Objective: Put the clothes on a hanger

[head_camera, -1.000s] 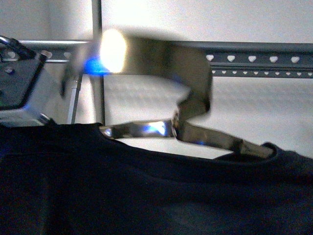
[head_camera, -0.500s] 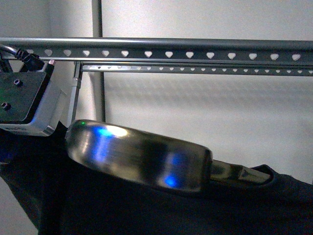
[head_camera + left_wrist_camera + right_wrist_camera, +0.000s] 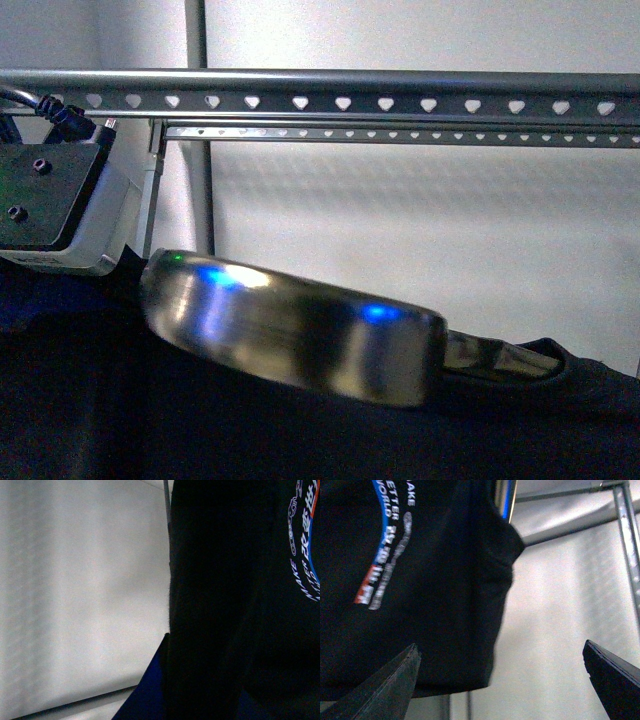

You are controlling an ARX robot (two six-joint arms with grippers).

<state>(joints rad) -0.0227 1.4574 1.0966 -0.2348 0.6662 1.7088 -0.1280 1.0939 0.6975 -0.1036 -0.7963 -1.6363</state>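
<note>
The right gripper is closest to its wrist camera. Its two dark fingertips are spread wide apart with nothing between them. Just beyond them hangs the black T-shirt. White lettering and a blue-orange graphic show on its chest, and one short sleeve juts towards the pale background. In the front view the same shirt fills the lower part of the picture, close to the lens, with its collar edge uppermost. A broad polished metal band lies tilted across that collar and carries blue reflections. A narrower strip from it runs into the neckline on the right. At the shirt's upper left corner sits the left arm's grey and black wrist block with a cable at its top. The left gripper's fingers cannot be made out clearly, so I cannot tell whether they are apart or together. The left wrist camera shows the dark cloth, the shirt's printed lettering, a metal rail and the pale wall. Behind and above the shirt stands the grey metal clothes rack. Its top rail is punched with heart-shaped holes, and a second punched rail runs just below it. The shirt hangs below these rails and rests on neither. A thin upright pole rises at the left, and a white wall lies farthest back.
</note>
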